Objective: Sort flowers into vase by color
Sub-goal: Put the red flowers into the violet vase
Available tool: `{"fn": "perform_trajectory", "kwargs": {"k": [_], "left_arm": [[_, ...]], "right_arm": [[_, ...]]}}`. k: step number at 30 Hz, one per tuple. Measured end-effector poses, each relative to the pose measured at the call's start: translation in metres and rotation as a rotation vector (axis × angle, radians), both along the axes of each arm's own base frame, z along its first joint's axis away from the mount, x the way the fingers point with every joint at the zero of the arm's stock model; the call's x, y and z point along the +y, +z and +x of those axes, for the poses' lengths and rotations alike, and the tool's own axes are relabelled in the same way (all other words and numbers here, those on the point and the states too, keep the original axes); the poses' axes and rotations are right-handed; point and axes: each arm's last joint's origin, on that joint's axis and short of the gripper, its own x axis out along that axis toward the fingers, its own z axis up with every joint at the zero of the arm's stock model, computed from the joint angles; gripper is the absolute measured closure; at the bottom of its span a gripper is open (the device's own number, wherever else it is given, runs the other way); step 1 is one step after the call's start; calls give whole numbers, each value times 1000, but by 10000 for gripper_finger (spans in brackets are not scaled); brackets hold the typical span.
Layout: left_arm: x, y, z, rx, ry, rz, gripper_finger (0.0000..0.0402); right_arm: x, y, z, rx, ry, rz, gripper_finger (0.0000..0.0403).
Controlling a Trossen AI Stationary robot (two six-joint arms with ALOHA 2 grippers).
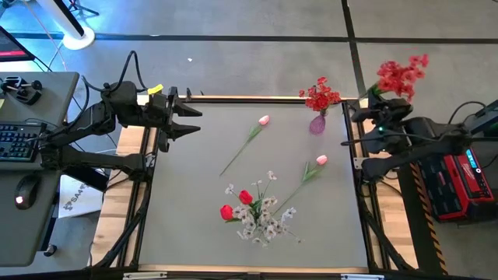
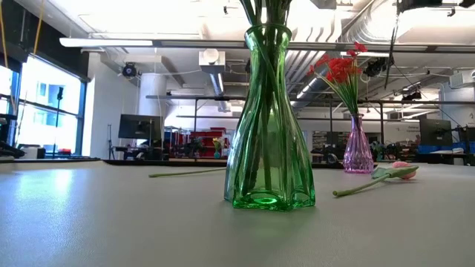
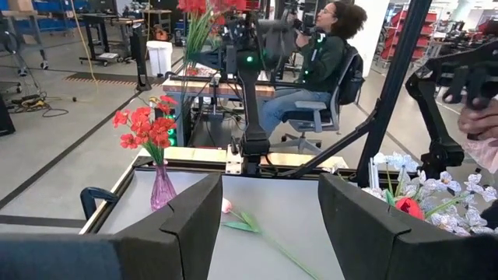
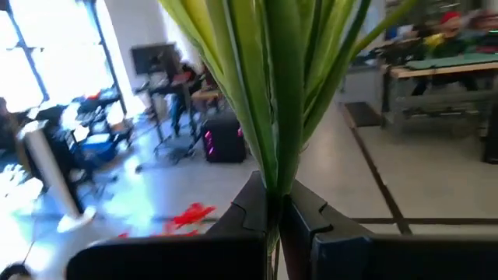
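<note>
A bunch of red blossom clusters (image 1: 402, 75) is in my right gripper (image 1: 370, 99), raised beyond the table's far right corner. A pink vase (image 1: 317, 124) at the far edge holds more red blossoms (image 1: 320, 95). Two pink tulips (image 1: 264, 120) (image 1: 321, 160) lie flat on the table. A green vase (image 2: 267, 126) near the near edge holds white sprays (image 1: 264, 222) and red tulips (image 1: 245, 197). My left gripper (image 1: 185, 120) hangs open over the far left of the table and touches nothing. My right gripper is shut on the bundle of green stems and leaves (image 4: 272, 175) of the red bunch, pinched between the two fingers (image 4: 307, 210). The stems fan out past the fingertips. The bunch is lifted clear of the table, with its blossoms (image 1: 402, 75) beyond the fingers.
A pink tulip lies on the grey table between the pink vase (image 3: 162, 188) and the green vase. A wooden rail (image 1: 249, 98) runs along the far edge. A person (image 3: 319, 66) sits behind the right arm. A desk with a keyboard (image 1: 15, 140) stands to the left.
</note>
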Motion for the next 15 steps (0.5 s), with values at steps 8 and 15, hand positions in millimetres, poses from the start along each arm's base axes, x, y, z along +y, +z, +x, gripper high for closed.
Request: {"fn": "perform_trajectory", "kwargs": {"k": [8, 15], "left_arm": [[0, 0, 0, 0, 0, 0, 202], [0, 0, 0, 0, 0, 0, 202]], "right_arm": [[-6, -46, -22, -178, -48, 23, 403], [-5, -49, -24, -281, -7, 47, 403]]}}
